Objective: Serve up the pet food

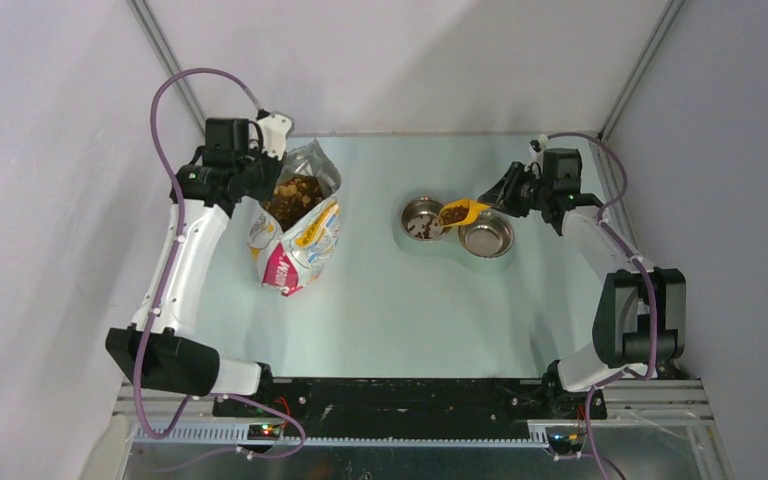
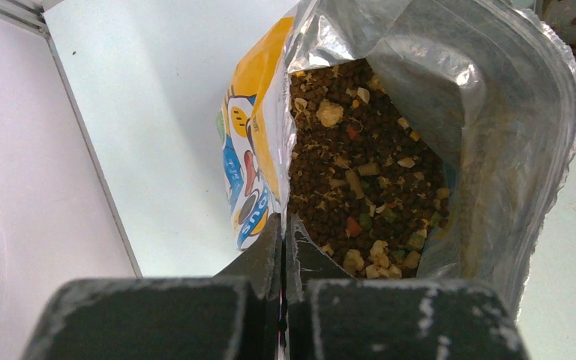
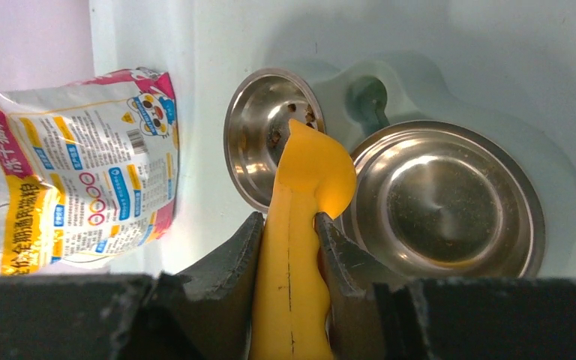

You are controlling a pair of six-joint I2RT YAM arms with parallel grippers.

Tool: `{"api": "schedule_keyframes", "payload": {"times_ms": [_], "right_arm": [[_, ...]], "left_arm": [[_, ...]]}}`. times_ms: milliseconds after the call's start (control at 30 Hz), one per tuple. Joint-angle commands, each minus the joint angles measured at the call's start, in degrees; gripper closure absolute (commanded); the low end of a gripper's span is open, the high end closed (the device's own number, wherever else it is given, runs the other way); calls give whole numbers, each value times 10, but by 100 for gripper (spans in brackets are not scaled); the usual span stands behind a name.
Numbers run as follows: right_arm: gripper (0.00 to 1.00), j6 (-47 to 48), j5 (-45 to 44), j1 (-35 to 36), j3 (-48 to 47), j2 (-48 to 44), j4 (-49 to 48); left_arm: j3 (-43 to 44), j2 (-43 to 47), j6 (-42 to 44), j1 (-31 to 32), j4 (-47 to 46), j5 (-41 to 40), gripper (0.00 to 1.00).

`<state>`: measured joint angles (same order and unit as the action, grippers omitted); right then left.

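Note:
The pet food (image 2: 360, 172) fills an open white printed bag (image 1: 295, 240) standing at the table's left. My left gripper (image 2: 283, 225) is shut on the bag's left rim, pinching the foil edge. My right gripper (image 3: 288, 218) is shut on the handle of a yellow scoop (image 3: 315, 161). In the top view the scoop (image 1: 463, 211) carries kibble (image 1: 452, 214) and hangs over the edges of two steel bowls. The left bowl (image 1: 407, 212) has some kibble (image 1: 423, 229) in it. The right bowl (image 1: 505, 243) shows bare metal.
Both bowls sit in a pale double stand (image 3: 367, 97) at the table's right-middle. White enclosure walls close in the back and sides. A dark rail runs along the near edge between the arm bases (image 1: 410, 400).

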<state>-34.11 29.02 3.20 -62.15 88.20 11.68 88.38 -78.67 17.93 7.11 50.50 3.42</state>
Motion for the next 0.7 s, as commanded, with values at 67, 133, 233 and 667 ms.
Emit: {"api": "schedule_keyframes", "payload": {"times_ms": [67, 133, 233, 667], "right_arm": [[100, 99, -79, 38, -54, -14, 36], [100, 129, -101, 53, -63, -14, 44], [100, 165, -129, 79, -75, -15, 48], [100, 360, -185, 160, -101, -28, 43]], "left_arm": [[-6, 23, -17, -4, -8, 25, 100], [-5, 26, -18, -3, -8, 25, 100], [-4, 27, -18, -3, -9, 25, 100], [1, 9, -29, -3, -3, -8, 100]]}}
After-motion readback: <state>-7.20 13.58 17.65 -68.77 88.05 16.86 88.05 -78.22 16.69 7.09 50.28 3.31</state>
